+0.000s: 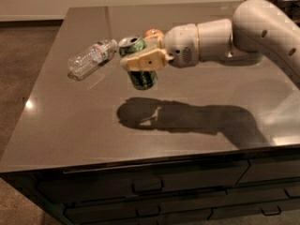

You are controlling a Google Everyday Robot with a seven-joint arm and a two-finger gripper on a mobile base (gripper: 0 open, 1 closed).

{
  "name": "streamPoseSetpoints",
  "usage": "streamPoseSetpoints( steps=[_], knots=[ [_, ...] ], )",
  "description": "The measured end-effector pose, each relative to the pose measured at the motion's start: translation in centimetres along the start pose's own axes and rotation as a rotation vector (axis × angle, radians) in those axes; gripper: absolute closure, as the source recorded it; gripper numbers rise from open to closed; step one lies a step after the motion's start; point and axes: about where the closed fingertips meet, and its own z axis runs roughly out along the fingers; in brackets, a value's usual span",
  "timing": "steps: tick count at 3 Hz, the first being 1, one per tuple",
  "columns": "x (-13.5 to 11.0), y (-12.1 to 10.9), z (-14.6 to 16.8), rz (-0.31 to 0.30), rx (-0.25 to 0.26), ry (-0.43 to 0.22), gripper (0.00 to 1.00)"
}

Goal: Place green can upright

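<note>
The green can, mottled green with a silver top, is held nearly upright and slightly tilted in the air above the dark table top. My gripper is shut on the can's middle, with a tan finger across its front. The white arm reaches in from the right. The can's shadow lies on the table below and in front of it.
A clear plastic water bottle lies on its side at the left of the table. A small reddish object shows just behind the gripper. Drawers run along the table's front.
</note>
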Motion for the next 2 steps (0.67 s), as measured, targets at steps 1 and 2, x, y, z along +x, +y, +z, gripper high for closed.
streamPoseSetpoints(
  steps=[1,2],
  knots=[
    [0.7,0.6,1.0,-0.039,0.029,-0.058,1.00],
    [1.2,0.7,2.0,-0.068,0.044,-0.080,1.00]
  ],
)
